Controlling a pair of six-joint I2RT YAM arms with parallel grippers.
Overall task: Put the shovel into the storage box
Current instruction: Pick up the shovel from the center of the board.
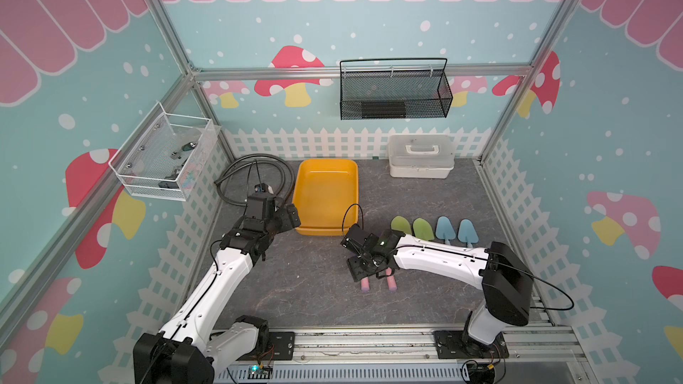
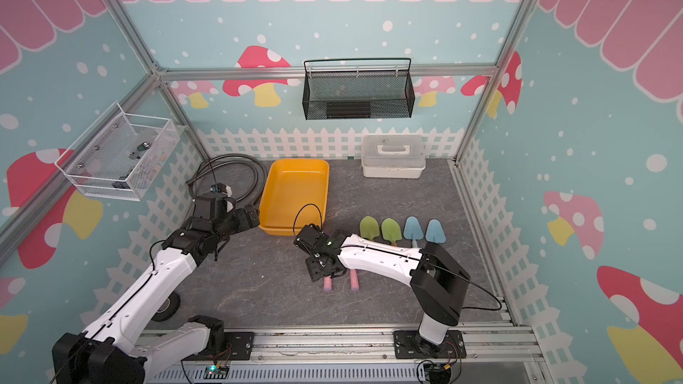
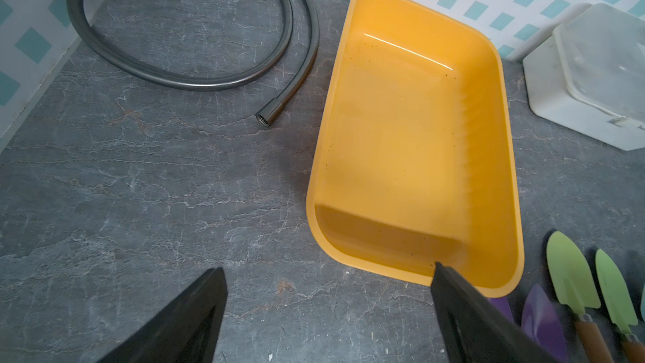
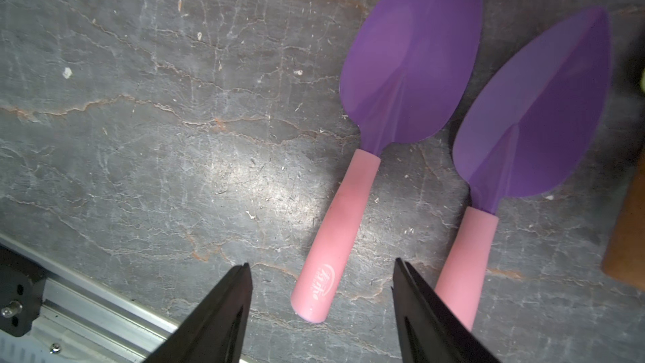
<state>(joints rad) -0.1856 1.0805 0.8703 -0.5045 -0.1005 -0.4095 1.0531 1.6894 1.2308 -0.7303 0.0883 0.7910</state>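
Note:
Two purple shovels with pink handles lie side by side on the grey floor. In the right wrist view they are the shovel (image 4: pixel 335 235) between my fingers and its twin (image 4: pixel 534 109) beside it. My right gripper (image 4: pixel 323 262) hangs just above them, open, its fingers either side of the first handle's end without touching it. In both top views the arm hides the blades; only the handle ends (image 1: pixel 365 284) (image 2: pixel 328 284) show. The storage box (image 1: pixel 325 197) (image 3: pixel 412 141) stands empty. My left gripper (image 1: pixel 292 217) (image 3: pixel 328 267) is open at its near left corner, holding nothing.
Two green shovels (image 1: pixel 412 227) and two blue ones (image 1: pixel 456 230) lie right of the purple pair. A white lidded case (image 1: pixel 420 156) stands at the back right, a coiled grey hose (image 3: pixel 195 29) left of the box. A black mesh basket (image 1: pixel 395 92) and a white wire basket (image 1: pixel 166 158) hang on the walls.

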